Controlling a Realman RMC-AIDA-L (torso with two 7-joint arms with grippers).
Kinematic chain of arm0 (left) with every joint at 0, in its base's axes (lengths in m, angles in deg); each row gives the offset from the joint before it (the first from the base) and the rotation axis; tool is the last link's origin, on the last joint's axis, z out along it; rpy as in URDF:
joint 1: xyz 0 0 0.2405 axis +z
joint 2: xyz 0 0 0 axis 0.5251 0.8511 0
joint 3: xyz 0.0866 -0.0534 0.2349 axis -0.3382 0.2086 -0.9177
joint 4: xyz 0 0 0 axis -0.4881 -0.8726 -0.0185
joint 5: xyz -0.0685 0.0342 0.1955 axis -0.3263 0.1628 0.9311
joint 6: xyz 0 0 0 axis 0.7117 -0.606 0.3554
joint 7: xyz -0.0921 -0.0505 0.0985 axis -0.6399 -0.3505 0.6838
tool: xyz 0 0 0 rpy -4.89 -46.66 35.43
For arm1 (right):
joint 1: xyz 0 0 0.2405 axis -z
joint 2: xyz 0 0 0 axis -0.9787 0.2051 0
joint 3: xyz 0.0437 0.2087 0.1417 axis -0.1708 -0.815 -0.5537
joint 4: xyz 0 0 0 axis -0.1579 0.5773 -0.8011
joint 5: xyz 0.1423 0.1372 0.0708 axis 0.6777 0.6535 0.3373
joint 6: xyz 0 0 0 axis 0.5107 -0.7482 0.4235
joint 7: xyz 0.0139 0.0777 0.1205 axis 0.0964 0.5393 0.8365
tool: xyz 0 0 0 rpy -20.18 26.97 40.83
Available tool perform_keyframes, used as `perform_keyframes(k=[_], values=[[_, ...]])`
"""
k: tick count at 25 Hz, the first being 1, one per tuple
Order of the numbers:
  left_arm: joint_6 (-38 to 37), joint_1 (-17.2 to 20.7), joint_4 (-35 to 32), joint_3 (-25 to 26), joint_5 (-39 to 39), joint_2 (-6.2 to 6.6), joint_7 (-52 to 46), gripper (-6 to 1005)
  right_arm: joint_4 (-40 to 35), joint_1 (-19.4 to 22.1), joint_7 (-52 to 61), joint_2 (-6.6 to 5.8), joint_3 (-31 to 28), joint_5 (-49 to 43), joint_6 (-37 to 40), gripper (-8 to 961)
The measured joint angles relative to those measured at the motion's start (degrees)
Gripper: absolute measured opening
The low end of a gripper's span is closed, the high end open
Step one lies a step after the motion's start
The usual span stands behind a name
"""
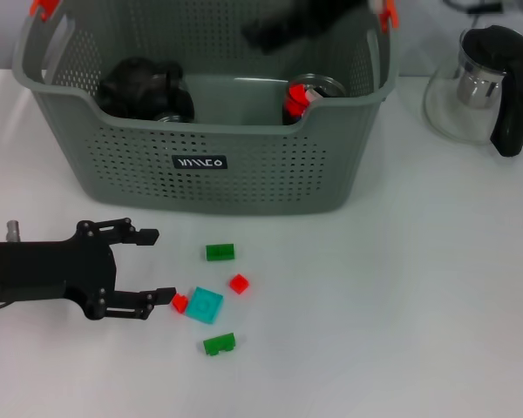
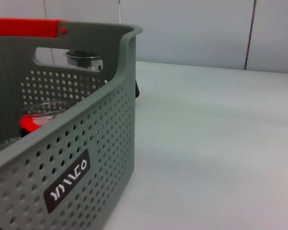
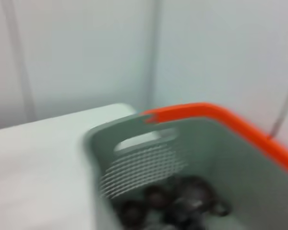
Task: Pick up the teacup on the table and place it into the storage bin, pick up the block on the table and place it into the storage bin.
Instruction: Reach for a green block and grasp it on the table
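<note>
The grey-green storage bin (image 1: 200,187) stands at the back of the table, with orange handle clips and a black label. Inside it, at the right, sits a glass teacup (image 1: 303,94) with something red by it, which also shows through the bin's wall (image 2: 41,115). Several small blocks lie in front of the bin: green (image 1: 220,252), red (image 1: 239,283), teal (image 1: 206,305), a small red one (image 1: 179,303) and another green (image 1: 219,344). My left gripper (image 1: 157,266) hovers low over the table, open, one fingertip almost at the small red block. My right gripper (image 1: 301,22) hovers blurred above the bin's back right.
A black object (image 1: 146,87) lies in the bin's left half and shows too in the right wrist view (image 3: 182,203). A glass teapot (image 1: 484,83) with a black handle stands at the back right. White tabletop stretches to the right of the blocks.
</note>
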Motion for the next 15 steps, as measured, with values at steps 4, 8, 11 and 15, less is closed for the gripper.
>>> perform_keyframes(k=[4, 8, 11, 15], values=[[0.05, 0.01, 0.0, 0.03, 0.03, 0.0, 0.1, 847, -5.88, 2.97, -0.85, -0.04, 0.33, 5.68, 13.8, 931], [0.05, -0.08, -0.07, 0.02, 0.06, 0.0, 0.12, 847, -5.97, 3.48, -1.49, 0.12, 1.25, 6.65, 19.63, 929], [0.03, -0.12, -0.09, 0.01, 0.08, 0.01, 0.14, 847, -4.16, 4.33, -1.83, 0.17, 5.37, 6.63, 21.47, 928], [0.08, -0.2, -0.09, 0.02, 0.08, 0.05, 0.16, 846, 1.39, 4.53, -2.05, 0.15, 11.8, 6.22, 19.91, 923]])
